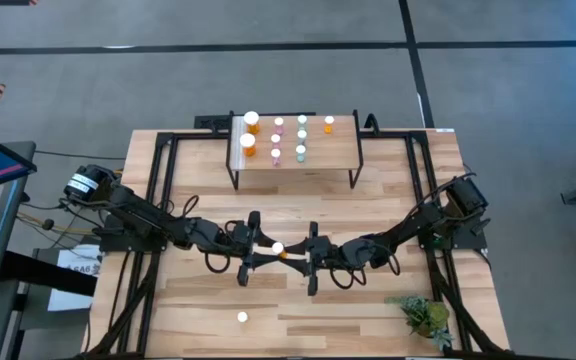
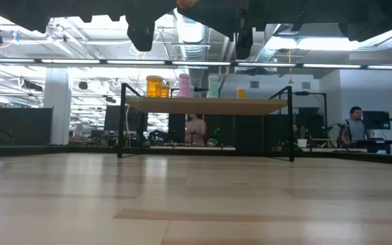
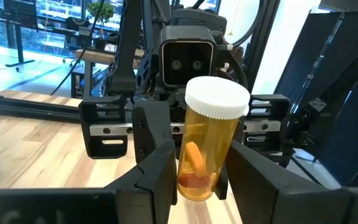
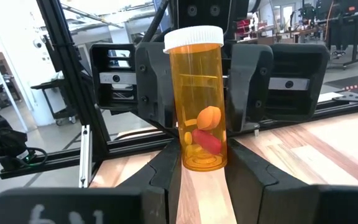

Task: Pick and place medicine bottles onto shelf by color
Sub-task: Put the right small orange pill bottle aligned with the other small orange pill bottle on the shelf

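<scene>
Both my arms meet over the middle of the light wooden table (image 1: 368,310); between them stands a clear orange medicine bottle with a white ribbed cap (image 1: 278,248), upright and lifted off the surface; my right fingers (image 4: 205,163) grip its lower body, one on each side; my left fingers (image 3: 194,177) sit against the same bottle, closed onto its sides too. The small raised light-wood shelf on thin black legs (image 1: 338,152) stands near the far edge; on it are white-capped bottles in orange (image 1: 252,122), pink (image 1: 279,125) and teal (image 1: 302,122). One more white-capped bottle (image 1: 242,317) stands near the front edge; a small green plant (image 1: 426,316) sits at the front right corner.
</scene>
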`<action>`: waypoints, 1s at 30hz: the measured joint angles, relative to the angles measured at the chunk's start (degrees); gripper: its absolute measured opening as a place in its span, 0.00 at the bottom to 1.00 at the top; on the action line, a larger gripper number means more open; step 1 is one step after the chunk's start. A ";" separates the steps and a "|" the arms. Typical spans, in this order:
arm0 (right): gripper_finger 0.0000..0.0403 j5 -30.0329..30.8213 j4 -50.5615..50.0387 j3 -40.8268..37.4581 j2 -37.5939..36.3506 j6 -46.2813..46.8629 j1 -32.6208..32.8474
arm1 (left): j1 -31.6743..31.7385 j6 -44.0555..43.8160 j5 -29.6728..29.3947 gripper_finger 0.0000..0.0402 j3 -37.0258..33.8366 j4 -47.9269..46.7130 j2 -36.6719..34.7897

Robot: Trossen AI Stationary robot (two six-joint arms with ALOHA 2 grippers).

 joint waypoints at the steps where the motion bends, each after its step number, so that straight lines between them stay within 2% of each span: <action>1: 0.30 -0.02 0.00 0.00 0.00 0.39 0.00 | 0.00 0.00 -0.01 0.31 0.00 0.00 0.00; 10: 0.33 -0.04 -0.42 0.03 0.00 2.20 -0.36 | 0.00 -0.07 0.21 0.28 0.00 -0.24 0.00; 19: 0.55 -1.35 -3.11 0.04 0.02 4.73 -0.33 | 0.02 -0.15 0.48 0.27 0.00 -1.68 -0.05; 23: 0.60 -1.35 -4.93 0.04 0.02 5.49 -0.33 | 0.04 -0.05 0.34 0.27 0.02 -6.17 -2.20; 30: 0.60 -1.35 -4.73 0.04 0.02 5.57 -0.80 | 0.06 1.10 -0.93 0.27 0.02 -18.01 -7.77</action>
